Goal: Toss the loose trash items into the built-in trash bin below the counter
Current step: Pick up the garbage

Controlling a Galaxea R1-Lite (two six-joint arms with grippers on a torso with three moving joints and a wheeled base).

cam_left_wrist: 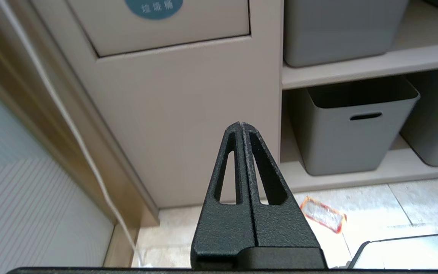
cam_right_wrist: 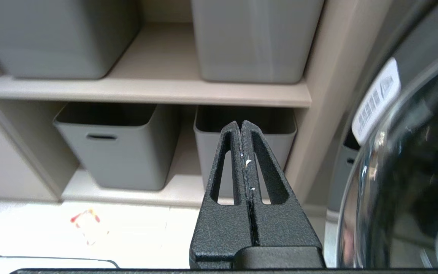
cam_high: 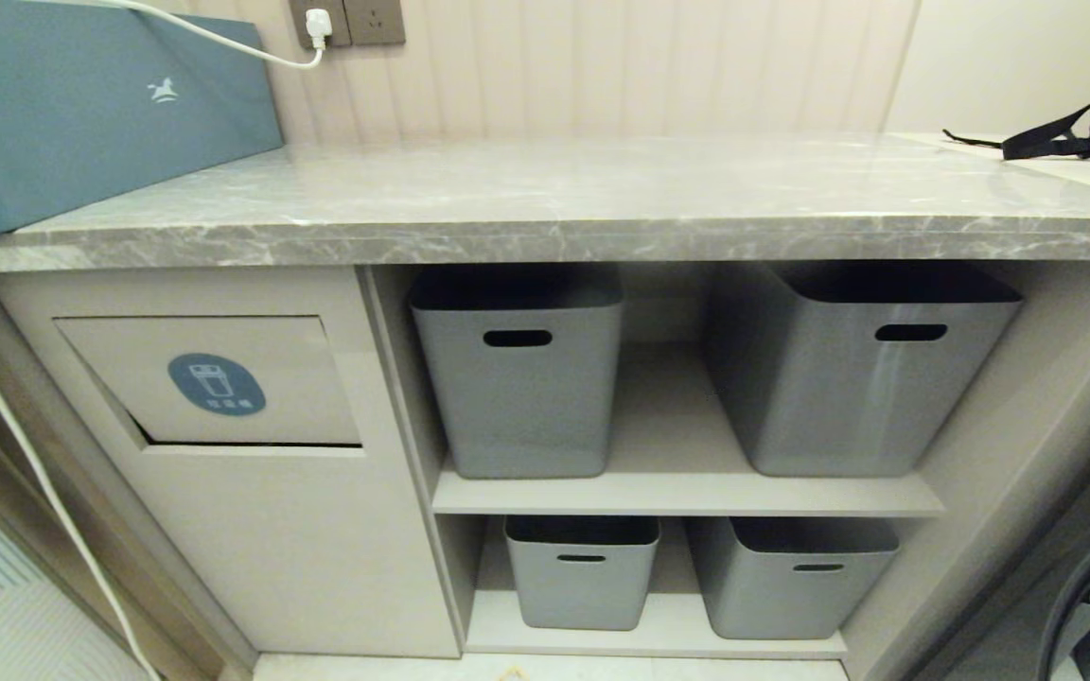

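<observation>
Head view: the bench point(cam_high: 545, 203) is carrying a teal box point(cam_high: 81, 104) and a black strap point(cam_high: 1065, 132) but no visible scraps, with the built-in trash bin point(cam_high: 214, 383) sitting below its left end. Left wrist view: the left gripper point(cam_left_wrist: 240, 125), fingers pressed together and empty, is hanging before the bin, a red-and-yellow-edged wrapper point(cam_left_wrist: 323, 214) lying on the floor just beyond and rightward, long axis slanting. Right wrist view: the right gripper point(cam_right_wrist: 240, 123), fingers likewise together, is facing the grey tubs point(cam_right_wrist: 107, 144), the same wrapper lying well off leftward; the left arm is probably nearer.

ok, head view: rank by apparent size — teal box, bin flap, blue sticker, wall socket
1. teal box, partly cut off by the frame
2. bin flap
3. wall socket, also cut off; close to the sticker, so unsure
4. blue sticker
</observation>
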